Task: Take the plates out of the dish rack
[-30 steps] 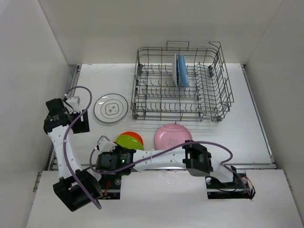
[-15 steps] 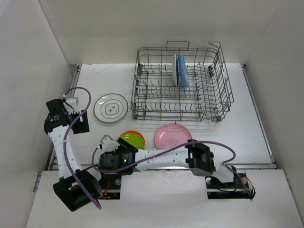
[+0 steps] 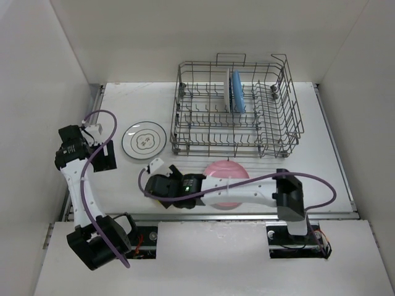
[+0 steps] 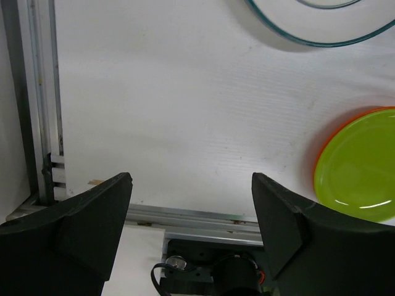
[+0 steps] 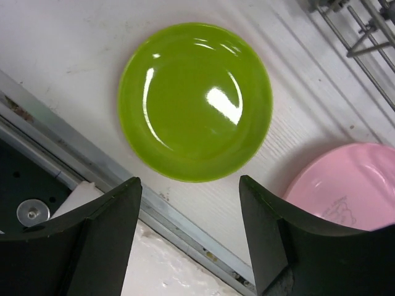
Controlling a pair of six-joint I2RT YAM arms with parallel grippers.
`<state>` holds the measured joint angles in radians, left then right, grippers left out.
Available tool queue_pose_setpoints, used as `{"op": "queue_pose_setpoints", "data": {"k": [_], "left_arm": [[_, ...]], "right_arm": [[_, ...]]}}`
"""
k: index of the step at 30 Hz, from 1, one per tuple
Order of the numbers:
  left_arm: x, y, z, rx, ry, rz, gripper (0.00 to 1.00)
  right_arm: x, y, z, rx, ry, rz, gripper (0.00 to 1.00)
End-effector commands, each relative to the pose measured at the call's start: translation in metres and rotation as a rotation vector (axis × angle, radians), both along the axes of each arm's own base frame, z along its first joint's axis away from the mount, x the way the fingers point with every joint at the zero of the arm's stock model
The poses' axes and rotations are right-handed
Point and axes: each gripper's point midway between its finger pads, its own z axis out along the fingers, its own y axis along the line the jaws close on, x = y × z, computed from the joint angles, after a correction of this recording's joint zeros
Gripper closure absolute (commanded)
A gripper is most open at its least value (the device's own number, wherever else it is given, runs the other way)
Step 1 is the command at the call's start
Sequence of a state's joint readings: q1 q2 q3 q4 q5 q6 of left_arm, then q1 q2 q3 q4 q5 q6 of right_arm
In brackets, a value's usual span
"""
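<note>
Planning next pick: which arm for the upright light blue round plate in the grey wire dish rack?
Right, probably. The right pincer, open, hangs over the lime green round plate, nearer the grey wire dish rack and its light blue plate; the left pincer sits far left.

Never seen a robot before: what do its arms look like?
Left arm and right arm: white links, black joints, each with a looping purple cable. A green light glows on the right one. Left gripper and right gripper have broad black fingers.

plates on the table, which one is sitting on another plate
The lime green plate: it lies on the orange plate, whose rim shows beneath. The pink plate and the white patterned plate each lie alone.
</note>
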<state>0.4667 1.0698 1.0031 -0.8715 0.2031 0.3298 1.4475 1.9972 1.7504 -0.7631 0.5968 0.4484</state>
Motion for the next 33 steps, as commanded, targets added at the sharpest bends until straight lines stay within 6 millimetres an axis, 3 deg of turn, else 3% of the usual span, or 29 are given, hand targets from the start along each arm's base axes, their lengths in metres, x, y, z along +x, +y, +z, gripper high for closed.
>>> {"op": "queue_pose_setpoints", "data": {"k": [1,2,3,5,6,8,9,10,12,13,14,15,16,18,20,23,24,27,28,33], "left_arm": [[0.01,-0.01,0.021,-0.064,-0.048,-0.026,0.24],[0.009,-0.014,0.023,-0.081,-0.048,-0.034,0.24],[0.011,-0.017,0.024,-0.1,-0.044,-0.041,0.24],[0.012,-0.025,0.029,-0.146,-0.045,-0.05,0.24],[0.015,-0.025,0.029,-0.157,-0.045,-0.055,0.23],[0.018,-0.03,0.034,-0.184,-0.052,-0.069,0.23],[0.017,-0.03,0.033,-0.192,-0.039,-0.068,0.23],[0.018,-0.031,0.035,-0.2,-0.037,-0.08,0.23],[0.024,-0.028,0.046,-0.183,-0.069,-0.084,0.2],[0.025,-0.027,0.05,-0.171,-0.08,-0.094,0.19],[0.032,-0.024,0.06,-0.151,-0.114,-0.098,0.18],[0.036,-0.022,0.067,-0.138,-0.137,-0.1,0.11],[0.04,-0.02,0.076,-0.116,-0.175,-0.104,0.04],[0.052,-0.013,0.096,-0.117,-0.218,-0.032,0.0],[0.061,-0.003,0.107,-0.108,-0.229,0.028,0.0],[0.078,0.004,0.121,-0.118,-0.241,0.048,0.0],[0.087,0.005,0.122,-0.12,-0.267,0.024,0.0],[0.097,0.005,0.127,-0.123,-0.313,0.012,0.0],[0.1,0.007,0.125,-0.123,-0.314,0.012,0.0],[0.113,0.009,0.098,-0.191,-0.236,0.031,0.0]], "right_arm": [[0.02,-0.001,0.062,0.263,0.063,-0.052,0.3],[0.036,-0.005,0.069,0.322,0.089,-0.075,0.3],[0.044,-0.013,0.096,0.394,0.084,-0.084,0.3],[0.062,-0.025,0.122,0.483,0.085,-0.127,0.3],[0.083,-0.042,0.147,0.548,0.06,-0.169,0.29],[0.104,-0.061,0.169,0.598,0.027,-0.219,0.29],[0.129,-0.081,0.184,0.627,-0.015,-0.288,0.29],[0.14,-0.095,0.198,0.654,-0.044,-0.323,0.28],[0.166,-0.116,0.208,0.672,-0.083,-0.393,0.28],[0.191,-0.142,0.218,0.674,-0.127,-0.465,0.28],[0.203,-0.154,0.225,0.687,-0.146,-0.499,0.28],[0.214,-0.163,0.222,0.67,-0.15,-0.518,0.28],[0.235,-0.184,0.229,0.669,-0.167,-0.56,0.28],[0.262,-0.199,0.215,0.62,-0.163,-0.617,0.28],[0.294,-0.222,0.205,0.589,-0.157,-0.673,0.37],[0.324,-0.245,0.2,0.576,-0.154,-0.7,0.44],[0.351,-0.258,0.181,0.554,-0.133,-0.729,0.47],[0.366,-0.273,0.175,0.534,-0.132,-0.744,0.47],[0.375,-0.275,0.158,0.512,-0.113,-0.759,0.48],[0.393,-0.284,0.126,0.441,-0.079,-0.744,0.53]]}}
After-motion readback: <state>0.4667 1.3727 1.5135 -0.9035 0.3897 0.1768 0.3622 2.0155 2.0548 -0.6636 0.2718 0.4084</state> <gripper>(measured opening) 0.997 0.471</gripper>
